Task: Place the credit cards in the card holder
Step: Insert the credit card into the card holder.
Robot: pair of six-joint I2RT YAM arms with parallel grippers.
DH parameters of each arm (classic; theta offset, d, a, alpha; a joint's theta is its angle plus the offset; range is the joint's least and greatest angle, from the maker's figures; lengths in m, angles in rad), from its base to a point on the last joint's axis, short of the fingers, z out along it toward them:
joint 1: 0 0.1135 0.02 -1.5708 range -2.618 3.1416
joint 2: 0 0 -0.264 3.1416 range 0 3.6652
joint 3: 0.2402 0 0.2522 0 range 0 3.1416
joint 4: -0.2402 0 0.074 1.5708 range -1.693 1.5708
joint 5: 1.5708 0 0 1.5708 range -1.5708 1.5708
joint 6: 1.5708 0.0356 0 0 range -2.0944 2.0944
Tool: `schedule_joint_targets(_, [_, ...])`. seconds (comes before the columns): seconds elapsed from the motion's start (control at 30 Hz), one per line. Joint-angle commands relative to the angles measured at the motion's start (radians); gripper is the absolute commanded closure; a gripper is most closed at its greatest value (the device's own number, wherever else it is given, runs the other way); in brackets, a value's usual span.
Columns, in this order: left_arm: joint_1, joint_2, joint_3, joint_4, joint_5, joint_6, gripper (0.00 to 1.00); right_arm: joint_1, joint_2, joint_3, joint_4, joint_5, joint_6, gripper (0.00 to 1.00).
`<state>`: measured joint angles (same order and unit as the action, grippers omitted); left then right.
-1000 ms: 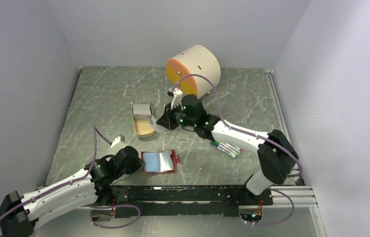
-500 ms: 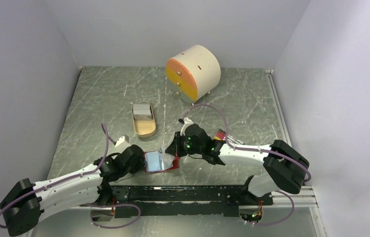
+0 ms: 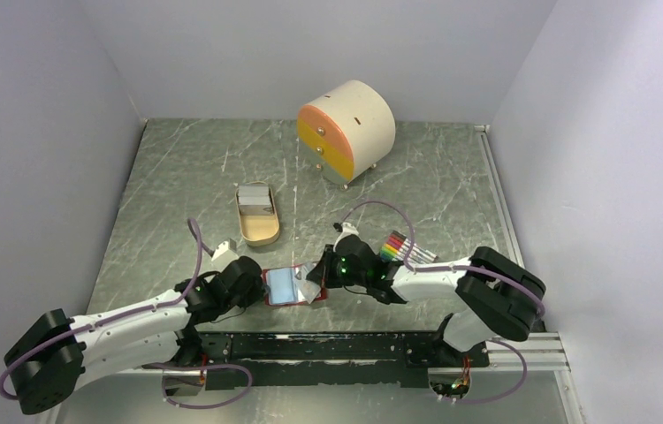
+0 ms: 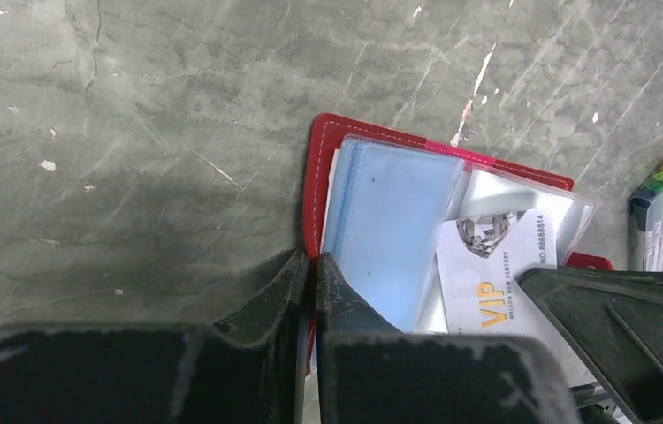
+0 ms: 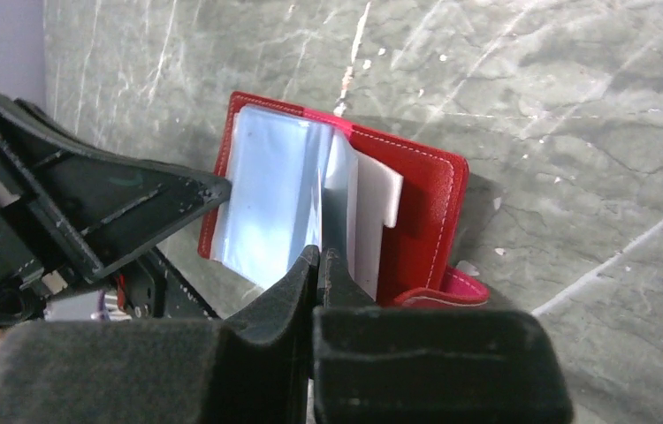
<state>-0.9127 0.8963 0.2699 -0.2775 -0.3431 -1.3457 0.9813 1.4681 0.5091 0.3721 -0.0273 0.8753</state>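
The card holder (image 3: 285, 284) lies open on the table near the front edge, red with pale blue pockets (image 4: 390, 212). My left gripper (image 4: 313, 261) is shut on its red left edge (image 4: 317, 168). My right gripper (image 5: 319, 258) is shut on a credit card (image 4: 496, 265), white with "VIP" in gold. It holds the card edge-on at the holder's right half (image 5: 430, 199), and the card's far end lies among the clear pockets. More silver-grey credit cards (image 3: 255, 204) rest in the tan tray. The two grippers face each other across the holder.
A tan oval tray (image 3: 260, 232) stands behind the holder. A round cream drawer unit (image 3: 350, 130) with orange and yellow fronts is at the back. A bundle of rainbow-coloured sticks (image 3: 401, 246) lies just right of my right wrist. The black rail (image 3: 328, 346) runs along the front.
My right arm has swung from the tan tray down to the card holder with the card. My left gripper has stayed on the holder's left edge.
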Motion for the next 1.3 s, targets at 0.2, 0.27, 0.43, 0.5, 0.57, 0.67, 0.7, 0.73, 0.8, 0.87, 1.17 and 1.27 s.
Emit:
schedule_joint_targets(0.2, [-0.005,-0.009,-0.023,0.026,0.029,0.019,0.91,0.0,0.026,-0.071,0.21,0.066,0.123,1.0])
schedule_joint_targets(0.27, [-0.005,-0.013,-0.024,0.023,0.028,0.019,0.91,0.0,0.034,-0.068,0.212,0.053,0.127,1.0])
schedule_joint_targets(0.43, [-0.005,-0.02,-0.034,0.049,0.043,0.033,0.91,-0.001,0.077,-0.096,0.326,0.017,0.141,1.0])
schedule_joint_targets(0.5, [-0.005,-0.017,-0.033,0.05,0.044,0.033,0.91,-0.005,0.102,-0.109,0.395,-0.016,0.151,1.0])
schedule_joint_targets(0.57, [-0.005,-0.015,-0.028,0.038,0.043,0.032,0.91,-0.005,0.113,-0.106,0.397,-0.022,0.162,1.0])
schedule_joint_targets(0.67, [-0.005,-0.021,-0.027,0.035,0.044,0.035,0.91,-0.006,0.12,-0.103,0.362,0.006,0.185,1.0])
schedule_joint_targets(0.7, [-0.005,-0.023,-0.029,0.036,0.044,0.036,0.91,-0.007,0.128,-0.108,0.37,0.01,0.193,1.0])
schedule_joint_targets(0.73, [-0.005,-0.025,-0.029,0.037,0.044,0.037,0.91,-0.008,0.136,-0.114,0.381,0.011,0.199,0.99])
schedule_joint_targets(0.8, [-0.005,-0.023,-0.026,0.037,0.043,0.04,0.91,-0.008,0.151,-0.12,0.401,0.012,0.205,1.0])
schedule_joint_targets(0.87, [-0.005,-0.019,-0.024,0.036,0.042,0.042,0.91,-0.01,0.165,-0.124,0.423,0.012,0.209,1.0])
schedule_joint_targets(1.17, [-0.005,-0.029,-0.039,0.052,0.063,0.03,0.91,-0.012,0.195,-0.19,0.579,0.059,0.257,1.0])
schedule_joint_targets(1.27, [-0.006,-0.031,-0.047,0.06,0.069,0.028,0.91,-0.011,0.23,-0.195,0.631,0.048,0.273,1.0])
